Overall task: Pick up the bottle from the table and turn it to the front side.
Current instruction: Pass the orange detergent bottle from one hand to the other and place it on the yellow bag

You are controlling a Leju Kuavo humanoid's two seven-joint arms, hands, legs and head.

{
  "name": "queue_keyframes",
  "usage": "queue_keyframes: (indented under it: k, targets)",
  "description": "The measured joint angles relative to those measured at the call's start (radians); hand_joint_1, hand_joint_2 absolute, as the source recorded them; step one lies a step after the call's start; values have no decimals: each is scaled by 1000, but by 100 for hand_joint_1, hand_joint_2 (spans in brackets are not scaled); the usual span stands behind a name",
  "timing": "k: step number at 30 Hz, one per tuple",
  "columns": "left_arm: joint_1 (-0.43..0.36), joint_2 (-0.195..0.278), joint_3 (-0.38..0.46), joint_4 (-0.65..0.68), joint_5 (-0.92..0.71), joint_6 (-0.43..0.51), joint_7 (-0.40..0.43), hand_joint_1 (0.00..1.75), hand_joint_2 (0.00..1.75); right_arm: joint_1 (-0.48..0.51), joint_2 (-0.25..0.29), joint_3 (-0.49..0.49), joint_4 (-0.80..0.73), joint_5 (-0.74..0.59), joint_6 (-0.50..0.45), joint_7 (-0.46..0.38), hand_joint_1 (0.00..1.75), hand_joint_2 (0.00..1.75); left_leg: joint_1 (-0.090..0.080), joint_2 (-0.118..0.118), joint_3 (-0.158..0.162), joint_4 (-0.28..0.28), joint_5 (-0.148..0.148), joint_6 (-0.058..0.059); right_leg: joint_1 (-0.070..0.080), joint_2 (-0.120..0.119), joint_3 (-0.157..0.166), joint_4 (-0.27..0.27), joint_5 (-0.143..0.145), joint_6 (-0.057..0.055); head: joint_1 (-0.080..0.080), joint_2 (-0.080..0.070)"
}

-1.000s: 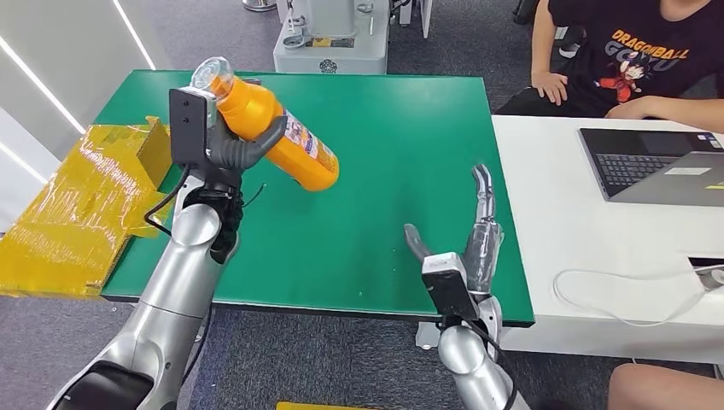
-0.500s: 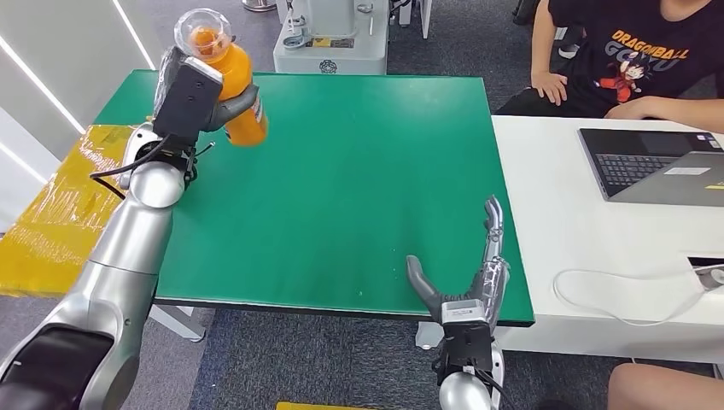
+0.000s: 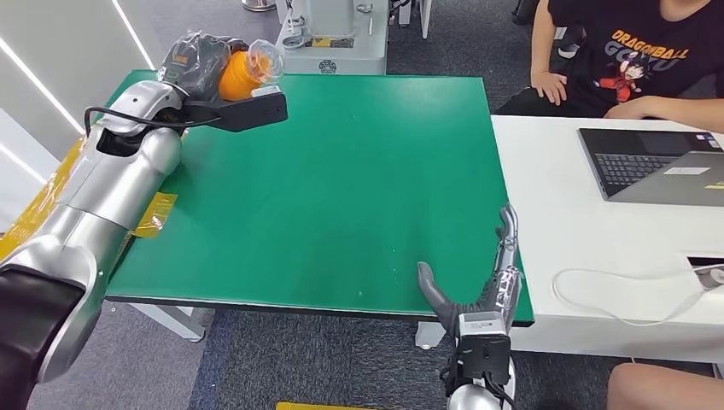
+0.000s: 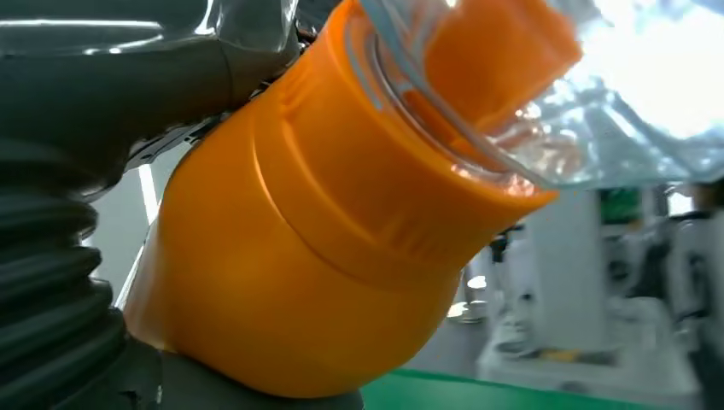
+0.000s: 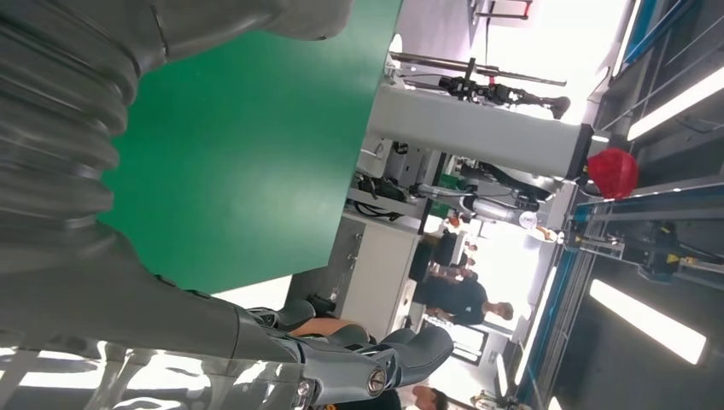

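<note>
My left hand (image 3: 198, 61) grips an orange bottle (image 3: 242, 73) with a clear cap, raised over the far left corner of the green table (image 3: 341, 188). The cap end points toward the right and toward me. In the left wrist view the bottle (image 4: 307, 256) and its clear cap (image 4: 546, 85) sit very close, against my left hand (image 4: 111, 94). My right hand (image 3: 487, 286) hangs open at the table's near right edge, fingers straight and pointing up. In the right wrist view my right hand (image 5: 213, 333) is empty beside the table (image 5: 248, 162).
A yellow wrapped box (image 3: 51, 205) lies left of the table. A white desk (image 3: 598, 231) with a laptop (image 3: 657, 171) and a cable adjoins on the right; a seated person (image 3: 632, 51) is behind it. Grey equipment (image 3: 333, 34) stands beyond the table's far edge.
My left arm has swung down and back toward the far left corner, turning the bottle so its cap faces right. My right hand has moved toward the near edge.
</note>
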Motion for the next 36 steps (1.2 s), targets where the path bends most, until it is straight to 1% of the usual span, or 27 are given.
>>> queue_keyframes:
  k: [4, 7, 12, 18, 22, 25, 32, 36]
  targets:
    - [-25, -1, -64, 65, -83, -13, 92, 175, 175, 13, 0, 0, -18, 23, 0, 16, 0, 175, 0, 0, 0, 0, 0, 0, 0, 0, 0, 0, 0, 0, 0, 0]
    - [-28, -4, -96, 105, -127, -12, 140, 175, 175, 22, 0, 0, -32, 36, 4, 29, 0, 175, 0, 0, 0, 0, 0, 0, 0, 0, 0, 0, 0, 0, 0, 0]
    - [-26, -8, -109, 151, -159, -7, 179, 175, 175, 35, 0, -1, -55, 51, 17, 46, 0, 175, 0, 0, 0, 0, 0, 0, 0, 0, 0, 0, 0, 0, 0, 0]
    - [8, -1, -110, 178, -216, 48, 216, 175, 175, 49, 0, -3, -74, 64, 39, 55, 0, 175, 0, 0, 0, 0, 0, 0, 0, 0, 0, 0, 0, 0, 0, 0]
    - [42, 14, -110, 193, -242, 76, 218, 175, 175, 57, 0, -5, -85, 66, 51, 60, 0, 175, 0, 0, 0, 0, 0, 0, 0, 0, 0, 0, 0, 0, 0, 0]
    - [69, 35, -110, 199, -259, 114, 205, 175, 175, 61, 0, -5, -95, 67, 61, 64, 0, 175, 0, 0, 0, 0, 0, 0, 0, 0, 0, 0, 0, 0, 0, 0]
    - [121, 90, -110, 200, -275, 212, 123, 175, 175, 66, 0, -7, -110, 71, 82, 71, 0, 175, 0, 0, 0, 0, 0, 0, 0, 0, 0, 0, 0, 0, 0, 0]
    - [136, 114, -109, 207, -283, 230, 64, 175, 175, 68, 0, -9, -116, 78, 95, 73, 0, 175, 0, 0, 0, 0, 0, 0, 0, 0, 0, 0, 0, 0, 0, 0]
